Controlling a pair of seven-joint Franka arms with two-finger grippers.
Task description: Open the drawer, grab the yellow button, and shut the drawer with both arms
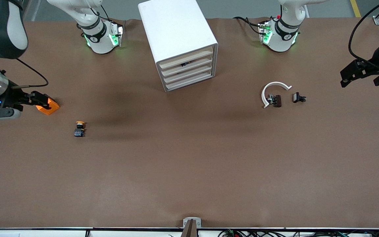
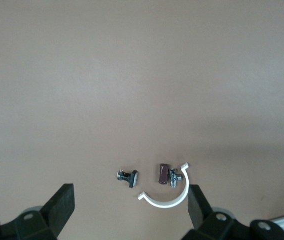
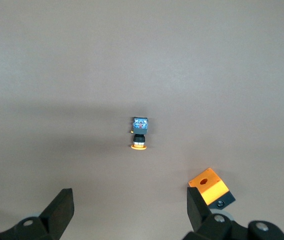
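Note:
The button (image 1: 79, 129), a yellow-orange cap on a dark blue-black body, lies on its side on the brown table toward the right arm's end. It also shows in the right wrist view (image 3: 139, 132). The white drawer cabinet (image 1: 179, 39) stands at mid-table between the arm bases, and all its drawer fronts (image 1: 188, 70) look pushed in. My right gripper (image 1: 43, 100) (image 3: 130, 210) is open and empty, up in the air over the table beside the orange block (image 1: 48, 106) (image 3: 209, 186). My left gripper (image 1: 345, 77) (image 2: 130, 205) is open and empty, high over the left arm's end.
A white curved piece (image 1: 272, 90) (image 2: 167, 197) lies toward the left arm's end with a dark clip piece (image 1: 276, 100) inside its arc. A second small black clip piece (image 1: 298, 97) (image 2: 128, 176) lies beside it. Cables run along the table's front edge.

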